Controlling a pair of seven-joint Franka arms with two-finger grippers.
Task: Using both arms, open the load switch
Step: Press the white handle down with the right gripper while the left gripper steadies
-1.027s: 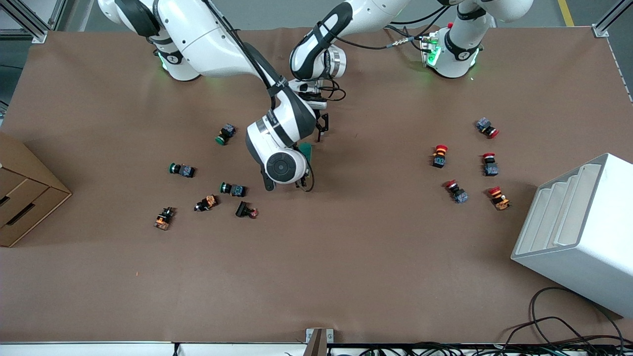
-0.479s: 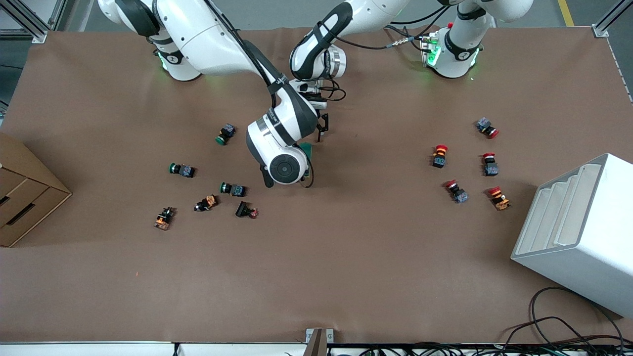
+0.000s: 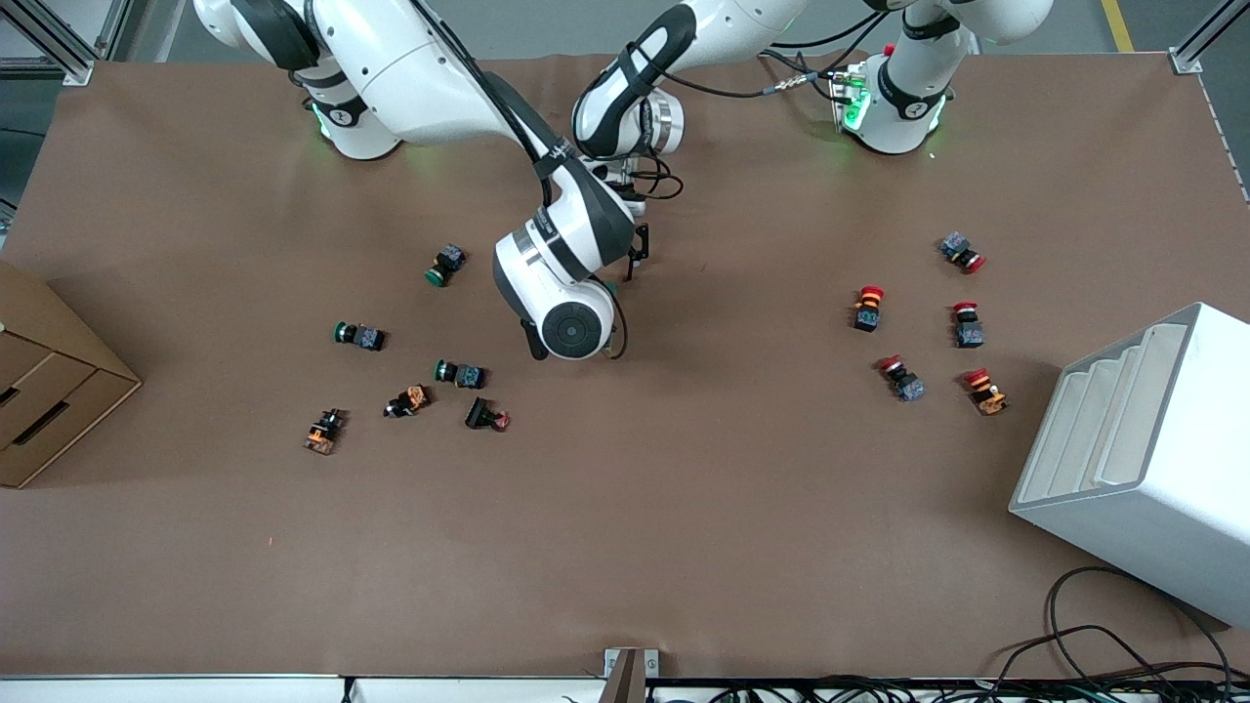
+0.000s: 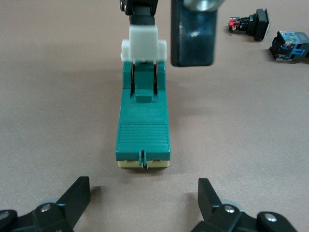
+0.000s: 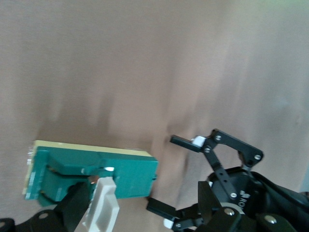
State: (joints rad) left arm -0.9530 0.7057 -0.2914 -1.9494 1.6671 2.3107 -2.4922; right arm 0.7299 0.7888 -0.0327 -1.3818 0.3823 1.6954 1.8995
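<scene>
Green ribbed plastic, the load switch (image 4: 143,130) lies flat mid-tabletop (image 3: 684,508). Its white toggle (image 4: 143,43) is near the right gripper (image 5: 91,205), which hovers empty and fully open. The left gripper (image 4: 145,203), fingers spread, sits just off the block's cream-edged end.

- Light falls evenly from above onto the brown bench (image 3: 684,547), bright without being harsh.
- Shadows stay soft: a dim patch spreads under the white arms (image 3: 430,88), and a darker one lies beside the white rack (image 3: 1143,459).
- The glossy arm shells carry pale highlights; green glow shows at both bases.
- The left wrist view is sharp on the load switch (image 4: 143,137).
- The right wrist view is smeared, the bench streaked and washed out.
</scene>
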